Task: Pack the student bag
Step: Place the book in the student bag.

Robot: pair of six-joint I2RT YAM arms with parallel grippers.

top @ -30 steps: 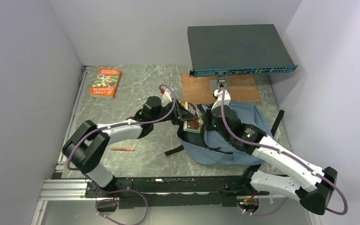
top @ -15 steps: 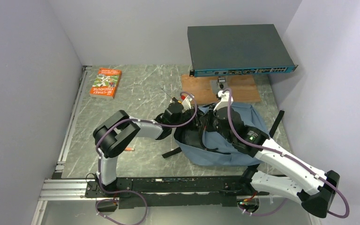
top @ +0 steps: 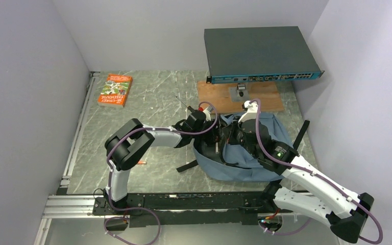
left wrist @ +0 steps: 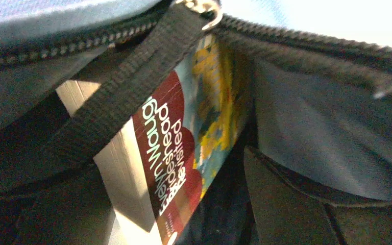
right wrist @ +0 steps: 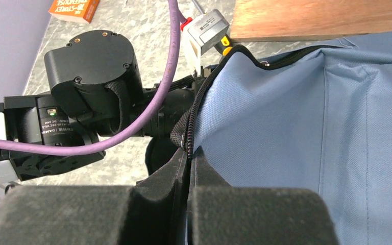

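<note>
The student bag (top: 258,155) lies on the marble table right of centre, its mouth facing left. My right gripper (right wrist: 189,155) is shut on the zipper edge of the bag (right wrist: 296,127) and holds the flap up. My left gripper (top: 212,139) reaches into the mouth and is mostly hidden from above. In the left wrist view a maroon and yellow book (left wrist: 176,153) stands tilted inside the bag against the grey lining (left wrist: 311,122). Dark fingers (left wrist: 286,209) sit wide apart at the bottom corners, and the book is not clamped between them.
An orange book (top: 115,90) lies at the far left of the table. An orange pen (top: 142,162) shows beside the left arm. A wooden board (top: 240,96) and a dark network switch (top: 258,53) stand behind the bag. Grey walls close in on both sides.
My left arm has pushed the book from the bag's mouth to the inside, and its jaws have come apart off the book. The right gripper keeps its hold on the zipper edge.
</note>
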